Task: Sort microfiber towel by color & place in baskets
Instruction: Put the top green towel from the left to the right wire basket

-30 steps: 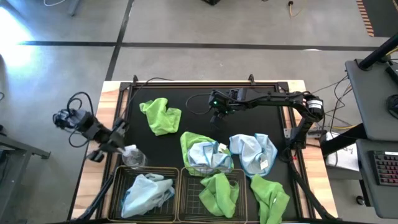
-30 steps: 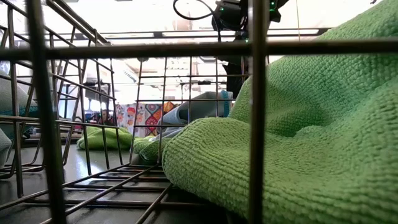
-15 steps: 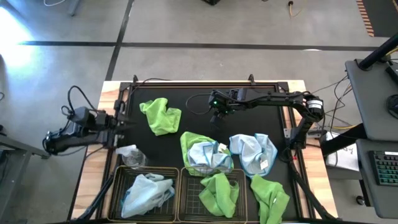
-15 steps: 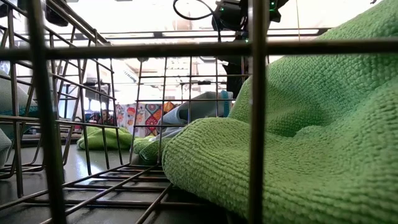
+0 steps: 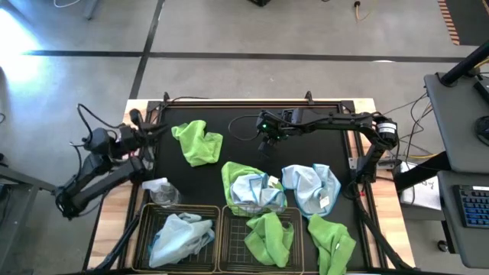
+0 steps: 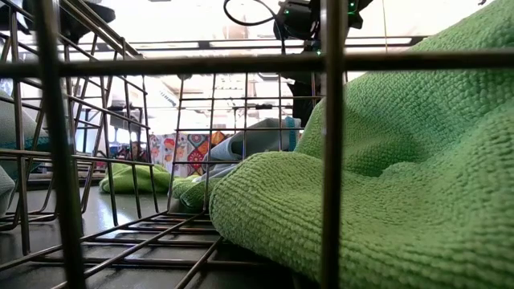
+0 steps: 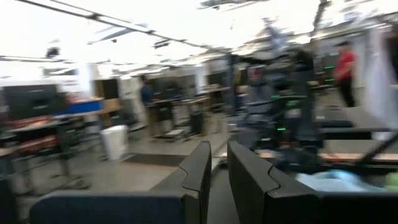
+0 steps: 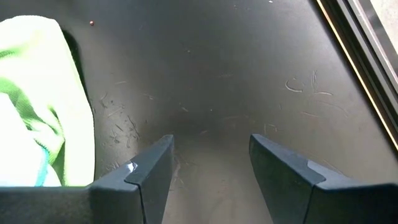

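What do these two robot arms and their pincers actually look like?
Both arms are slim, black and jointed, with black cables looping off them. The right arm carries small green lights near its wrist. The left arm has a boxy dark wrist. Each gripper, the right gripper and the left gripper, ends in two flat, dark grey angular fingers.

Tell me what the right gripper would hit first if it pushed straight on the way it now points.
Most likely the bare black mat: the right gripper, jaws open and empty, points down at it. A lime green towel lies off to one side, outside that line. Depth is hard to judge.
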You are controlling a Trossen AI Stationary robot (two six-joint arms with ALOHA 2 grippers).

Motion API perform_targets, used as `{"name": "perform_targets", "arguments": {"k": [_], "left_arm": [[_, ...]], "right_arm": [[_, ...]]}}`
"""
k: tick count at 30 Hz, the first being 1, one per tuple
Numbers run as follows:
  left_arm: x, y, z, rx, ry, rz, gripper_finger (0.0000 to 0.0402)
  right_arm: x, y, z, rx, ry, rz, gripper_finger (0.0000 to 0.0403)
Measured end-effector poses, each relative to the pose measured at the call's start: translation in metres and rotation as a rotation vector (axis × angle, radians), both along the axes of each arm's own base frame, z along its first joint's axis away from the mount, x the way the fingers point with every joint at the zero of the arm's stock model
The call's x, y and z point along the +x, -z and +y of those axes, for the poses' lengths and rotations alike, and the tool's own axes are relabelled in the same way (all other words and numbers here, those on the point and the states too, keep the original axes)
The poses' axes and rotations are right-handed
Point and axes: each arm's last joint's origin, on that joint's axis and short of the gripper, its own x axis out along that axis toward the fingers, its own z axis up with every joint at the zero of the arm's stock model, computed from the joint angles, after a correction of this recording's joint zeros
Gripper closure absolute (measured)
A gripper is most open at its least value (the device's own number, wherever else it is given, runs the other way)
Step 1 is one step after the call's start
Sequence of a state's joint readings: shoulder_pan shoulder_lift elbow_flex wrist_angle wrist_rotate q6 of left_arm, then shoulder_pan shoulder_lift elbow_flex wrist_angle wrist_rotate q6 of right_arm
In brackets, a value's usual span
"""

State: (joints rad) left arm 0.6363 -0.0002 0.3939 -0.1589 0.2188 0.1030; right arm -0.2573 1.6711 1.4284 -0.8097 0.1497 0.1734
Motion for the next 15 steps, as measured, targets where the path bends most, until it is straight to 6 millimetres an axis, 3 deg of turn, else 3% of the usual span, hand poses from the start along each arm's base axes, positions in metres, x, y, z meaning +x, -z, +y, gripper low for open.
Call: {"name": "perform_targets", "arguments": {"k": [8,15], "left_arm": [[-0.007,0.000,0.009,0.000,-0.211,0.000,0.0363],[-0.009,0.000,0.012,0.000,-0.278,0.000,0.0363]], "right_arm": [[0.000,0.000,0.000,0.000,0.000,-0.001,0.0197],[0.000,0.000,0.000,-0.001,0.000,-0.004,0.0197]]}}
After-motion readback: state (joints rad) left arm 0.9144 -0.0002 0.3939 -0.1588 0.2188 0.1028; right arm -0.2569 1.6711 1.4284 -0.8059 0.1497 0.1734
